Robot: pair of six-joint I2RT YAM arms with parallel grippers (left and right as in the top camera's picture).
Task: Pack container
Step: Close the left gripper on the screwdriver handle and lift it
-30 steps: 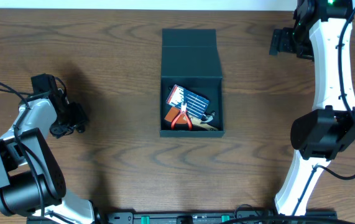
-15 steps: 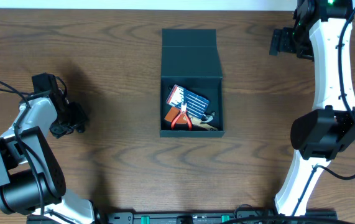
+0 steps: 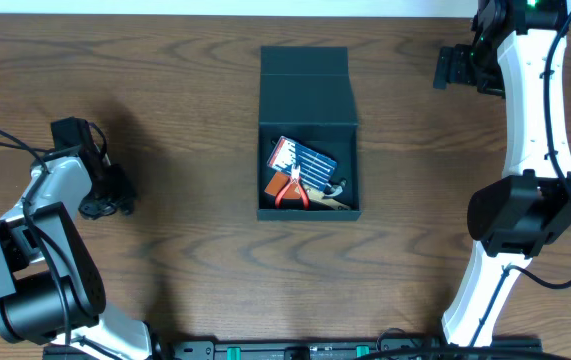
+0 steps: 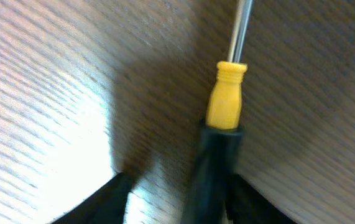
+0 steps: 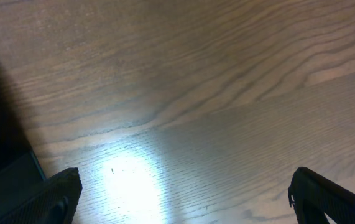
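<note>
Left wrist view has the left jaws apart astride the screwdriver handle, likely to lift it, right jaws apart and empty, the open container sitting at the table centre

Overhead view: even, fairly bright light from above, sharp focus. Soft shadow patch on the table at frame left; container interior dimmer than the wood.
Left wrist view: heavy blur, screwdriver soft-edged, pale glare at left, dark shadow mid-frame.
Right wrist view: white glare patch btm-ctr on wood, btm corners dark, img slightly soft.
</note>
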